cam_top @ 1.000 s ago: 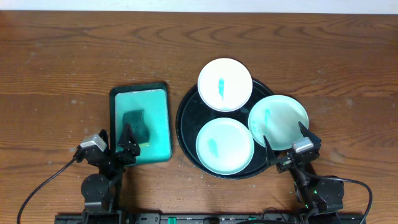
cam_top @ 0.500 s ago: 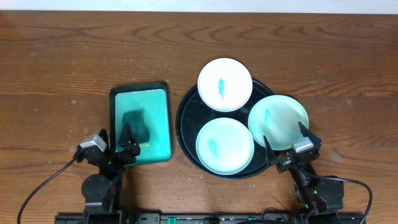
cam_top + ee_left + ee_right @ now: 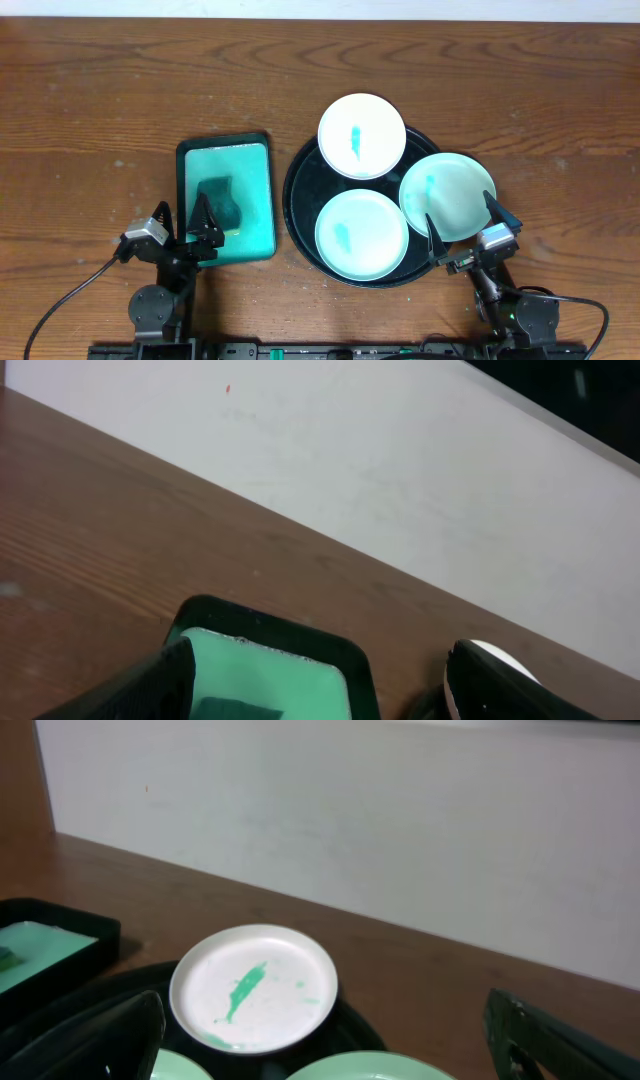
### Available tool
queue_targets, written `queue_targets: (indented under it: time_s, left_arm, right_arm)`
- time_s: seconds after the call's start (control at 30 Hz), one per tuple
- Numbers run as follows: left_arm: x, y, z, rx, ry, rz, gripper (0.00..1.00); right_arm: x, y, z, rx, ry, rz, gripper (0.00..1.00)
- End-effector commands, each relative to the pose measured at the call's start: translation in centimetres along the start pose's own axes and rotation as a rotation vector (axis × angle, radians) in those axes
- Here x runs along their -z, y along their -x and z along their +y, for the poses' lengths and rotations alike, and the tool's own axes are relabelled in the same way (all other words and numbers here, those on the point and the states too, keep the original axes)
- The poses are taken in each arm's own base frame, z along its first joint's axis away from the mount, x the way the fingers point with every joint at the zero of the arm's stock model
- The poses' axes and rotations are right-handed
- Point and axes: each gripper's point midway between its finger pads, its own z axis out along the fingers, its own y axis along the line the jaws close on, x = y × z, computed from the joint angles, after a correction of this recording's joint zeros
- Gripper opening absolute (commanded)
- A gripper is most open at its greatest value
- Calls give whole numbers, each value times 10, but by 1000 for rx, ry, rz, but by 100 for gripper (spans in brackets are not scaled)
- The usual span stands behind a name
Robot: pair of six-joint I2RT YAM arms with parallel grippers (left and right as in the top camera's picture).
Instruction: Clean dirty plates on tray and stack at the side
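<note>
**Both claws spread wide and empty, three smeared plates on the tray**

I have the left claw [image 3: 184, 210] raised at the near edge of the counter [image 3: 100, 120]. Its fingers are wide apart and hold nothing. It points at the teal tray [image 3: 256, 190], where a dark green pad, which I take for a sponge [image 3: 218, 197], lies toward the near end. I judge this arm is placed to do the wiping. Its wrist view shows the teal tray's far rim between the fingers.

The right claw [image 3: 459, 212] is even wider and just as empty, sitting at the near right of the black tray [image 3: 303, 185]. The right-hand plate [image 3: 447, 195] overhangs the tray's rim directly ahead of it, and that exposed edge looks like the easiest grip.

The far plate [image 3: 361, 135] overhangs the tray's far rim, and the near plate [image 3: 361, 235] lies fully inside. All three show a teal smear facing up, so I judge that no cleaning has started.

What stands in my way is the crowding. The near and right-hand plates sit very close, and I cannot tell whether they touch. Lifting one could nudge the other. The raised rim also blocks a flat slide outward.
</note>
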Motion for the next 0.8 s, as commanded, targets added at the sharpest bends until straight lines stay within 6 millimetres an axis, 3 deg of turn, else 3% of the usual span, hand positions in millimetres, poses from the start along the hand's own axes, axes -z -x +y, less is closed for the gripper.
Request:
queue_targets:
  time_s: [0.0,0.17,0.33,0.47,0.7,0.77]
  left_arm:
    - [4,29,-18,5,-22,-11,80]
    - [-1,44,-26,-21,70,180,80]
    - [-16,53,-46,-31,103,446,81]
    - [-24,51,-50,-8,185,675,81]
    - [-23,46,-51,13,240,830,81]
    - [-19,40,-53,27,229,864,100]
  right_arm:
    - [3,31,1,-44,13,-36,99]
    - [-1,72,-3,-64,17,50,99]
    - [-21,95,-9,-115,28,258,99]
    - [-41,86,-2,-199,99,509,99]
    - [-64,67,45,-431,394,685,99]
    - [-66,54,48,-460,412,735,99]
